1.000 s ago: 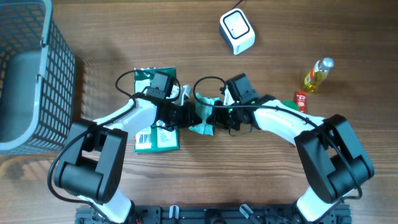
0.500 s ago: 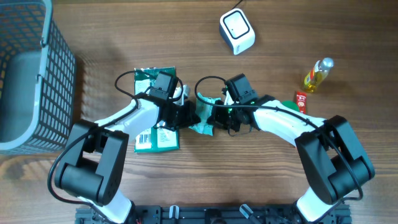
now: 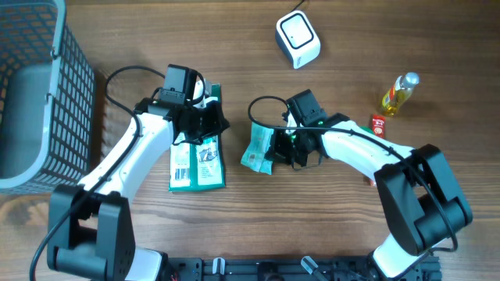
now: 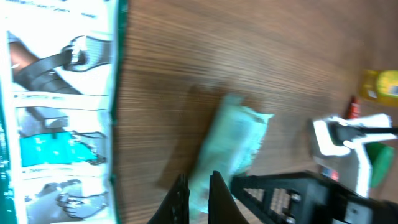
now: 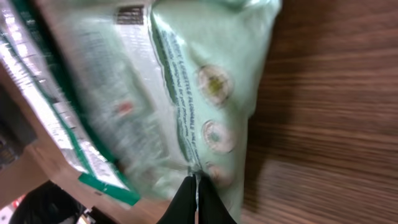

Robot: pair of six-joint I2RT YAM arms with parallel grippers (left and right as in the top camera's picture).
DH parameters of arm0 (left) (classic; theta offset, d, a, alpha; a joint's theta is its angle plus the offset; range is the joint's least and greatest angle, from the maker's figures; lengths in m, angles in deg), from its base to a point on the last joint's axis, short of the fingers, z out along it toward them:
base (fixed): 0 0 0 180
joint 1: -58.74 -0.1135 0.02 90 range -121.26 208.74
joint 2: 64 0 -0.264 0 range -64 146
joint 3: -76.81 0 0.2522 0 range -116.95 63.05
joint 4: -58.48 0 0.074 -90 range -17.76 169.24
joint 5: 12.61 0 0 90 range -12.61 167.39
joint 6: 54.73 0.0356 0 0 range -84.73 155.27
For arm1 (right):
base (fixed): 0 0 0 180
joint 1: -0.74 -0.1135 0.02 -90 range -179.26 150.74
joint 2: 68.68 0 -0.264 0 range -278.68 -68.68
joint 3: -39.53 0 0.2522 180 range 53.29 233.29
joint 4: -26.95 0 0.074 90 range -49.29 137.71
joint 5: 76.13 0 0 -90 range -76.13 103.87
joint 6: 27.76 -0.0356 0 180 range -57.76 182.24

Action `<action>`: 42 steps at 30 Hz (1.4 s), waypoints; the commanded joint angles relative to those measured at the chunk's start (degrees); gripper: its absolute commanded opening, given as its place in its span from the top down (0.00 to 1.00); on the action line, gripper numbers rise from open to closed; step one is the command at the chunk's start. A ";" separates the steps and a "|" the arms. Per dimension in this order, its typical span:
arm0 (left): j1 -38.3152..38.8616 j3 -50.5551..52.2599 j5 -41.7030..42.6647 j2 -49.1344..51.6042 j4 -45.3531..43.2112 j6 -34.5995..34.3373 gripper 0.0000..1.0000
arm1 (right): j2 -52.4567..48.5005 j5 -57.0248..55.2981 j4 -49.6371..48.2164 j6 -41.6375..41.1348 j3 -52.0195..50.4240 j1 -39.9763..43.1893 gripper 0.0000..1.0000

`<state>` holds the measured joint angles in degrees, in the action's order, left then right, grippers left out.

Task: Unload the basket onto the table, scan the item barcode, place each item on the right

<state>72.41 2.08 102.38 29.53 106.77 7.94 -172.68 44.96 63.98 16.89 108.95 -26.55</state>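
Observation:
The item is a pale green plastic packet (image 3: 256, 148) (image 5: 205, 74), lifted a little above the wooden table at the centre. My right gripper (image 3: 275, 148) (image 5: 194, 177) is shut on the packet's sealed edge. My left gripper (image 3: 221, 125) (image 4: 198, 177) is shut with nothing in it, and sits to the left of the packet (image 4: 233, 143), above a green printed box (image 3: 195, 164). The white scanner (image 3: 298, 39) stands at the back of the table, apart from both grippers. No barcode is readable on the packet in any view.
A grey plastic basket (image 3: 31, 94) fills the left edge. A yellow oil bottle (image 3: 398, 94) and a small red box (image 3: 378, 125) stand at the right. The green printed box (image 4: 56, 93) lies flat under the left arm.
My left gripper has pulled back from the packet, up and to the left, over the green box. The right gripper still holds the packet, which now hangs flatter.

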 commanded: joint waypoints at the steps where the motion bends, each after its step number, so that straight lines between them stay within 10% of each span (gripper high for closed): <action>1: 0.94 -0.11 3.10 -0.02 0.07 0.09 0.96 | 4.81 1.20 -1.81 5.18 4.00 0.28 0.96; 16: 9.11 0.00 4.13 8.00 0.28 1.57 0.96 | -1.64 -7.69 -14.25 8.24 3.91 0.37 0.96; 31: 11.54 0.00 -14.25 11.26 -1.57 1.60 0.96 | -0.83 -7.91 6.56 1.84 3.91 0.37 0.96; 42: 8.11 -1.90 -4.66 7.37 -4.02 1.60 0.96 | 7.74 -7.34 8.22 9.40 5.64 1.01 0.96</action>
<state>81.70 1.73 90.56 39.94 101.32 8.61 -170.04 37.83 73.97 22.84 113.39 -26.22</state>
